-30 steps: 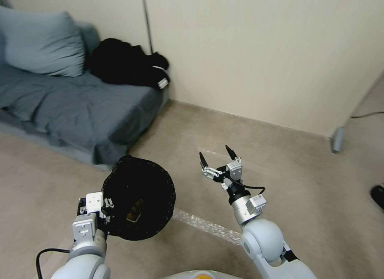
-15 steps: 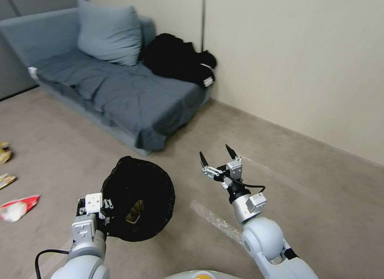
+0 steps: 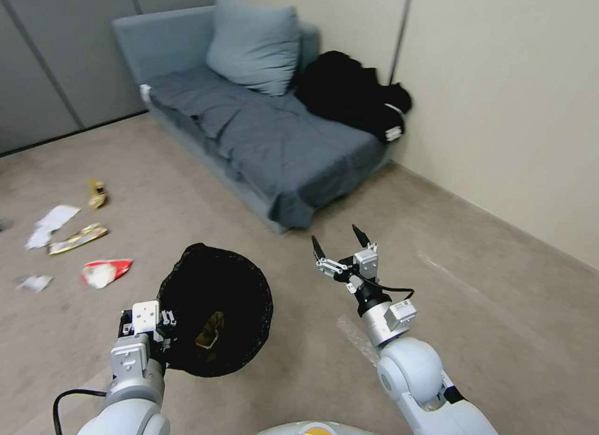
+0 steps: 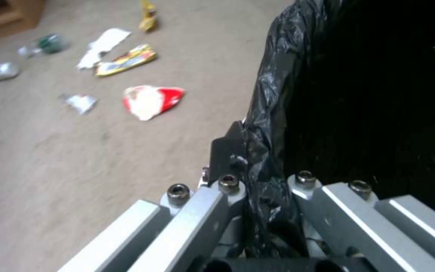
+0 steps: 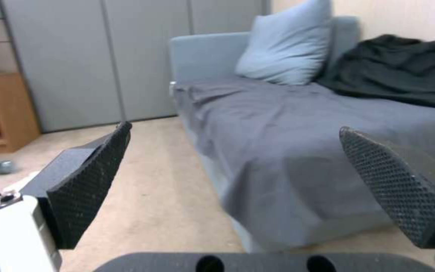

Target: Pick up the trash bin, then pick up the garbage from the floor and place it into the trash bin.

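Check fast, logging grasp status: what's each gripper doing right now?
Left gripper: closed on the trash bin rim.
Right gripper: open, empty, held above the floor.

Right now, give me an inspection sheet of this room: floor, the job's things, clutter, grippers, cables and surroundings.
Surface: beige carpet floor, bare in front of the robot.
Job's things: trash bin with black bag liner, held off the floor; a yellowish item lies inside. Garbage on the floor to the robot's left: red-white wrapper, yellow wrapper, white paper, small yellow piece, small white scrap, clear bottles.
Clutter: black clothing on the sofa.
Grippers: left gripper shut on the bin's rim; right gripper open, empty, in the air.
Cables: black cable by the left arm; a short one at the right wrist.
Surroundings: grey sofa with pillow, beige wall, grey panels, wooden shelf.
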